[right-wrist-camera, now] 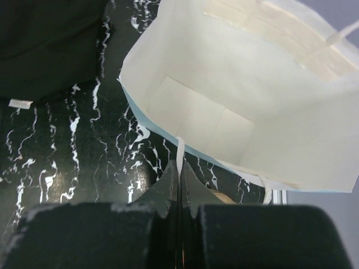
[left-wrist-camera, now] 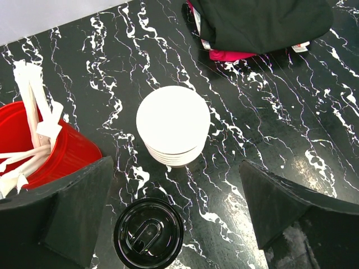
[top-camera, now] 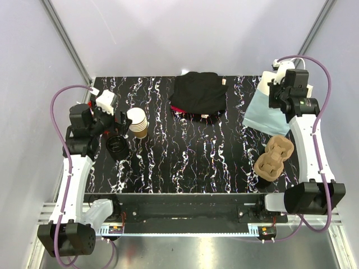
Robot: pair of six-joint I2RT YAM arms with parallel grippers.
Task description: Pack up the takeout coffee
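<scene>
The black lids for the takeout coffee (left-wrist-camera: 148, 232) are in an open round black holder, standing on the black marbled table (left-wrist-camera: 269, 112) at the left (top-camera: 116, 145). My left gripper (left-wrist-camera: 175, 168) hangs open above it, and the holder lies nearer the left finger (left-wrist-camera: 78, 207) than the right one. At the far right, a pale blue paper bag (right-wrist-camera: 241, 95) with a white inside stands open (top-camera: 263, 115). My right gripper (right-wrist-camera: 180, 165) is shut on the bag's thin white handle (right-wrist-camera: 179, 148) at the near rim.
A stack of upright tan cups (left-wrist-camera: 173, 123) stands just beyond the lid holder. A red cup of white straws (left-wrist-camera: 45, 151) sits at its left. A black garment (top-camera: 197, 94) lies at the back centre. A tan cardboard cup carrier (top-camera: 274, 157) rests near the right arm.
</scene>
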